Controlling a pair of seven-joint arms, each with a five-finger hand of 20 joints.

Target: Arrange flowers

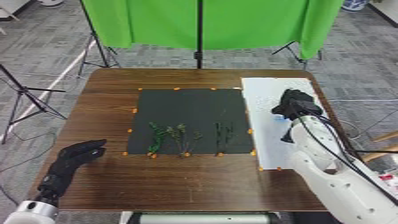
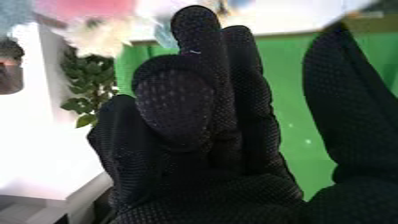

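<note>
The arranging looks part done: three groups of stems lie toward six o'clock on the dark mat (image 1: pixel 182 110), tips pointing to twelve. A dense, deep-green sprig (image 1: pixel 155 140) sits leftmost, an airier, olive-toned bunch (image 1: pixel 181 131) fans out beside it, and thin dark stems (image 1: pixel 219 134) stand nearly parallel at the right. Between two and three o'clock from the mat, the right hand (image 1: pixel 298 102) is over the white board (image 1: pixel 271 150), long fingers closed, no stem visible in its hold. The left hand (image 1: pixel 82 151), at eight o'clock over the counter (image 1: pixel 160 187), is open. Next probably calls for a gentle pinch on a flower, then a careful carry.
</note>
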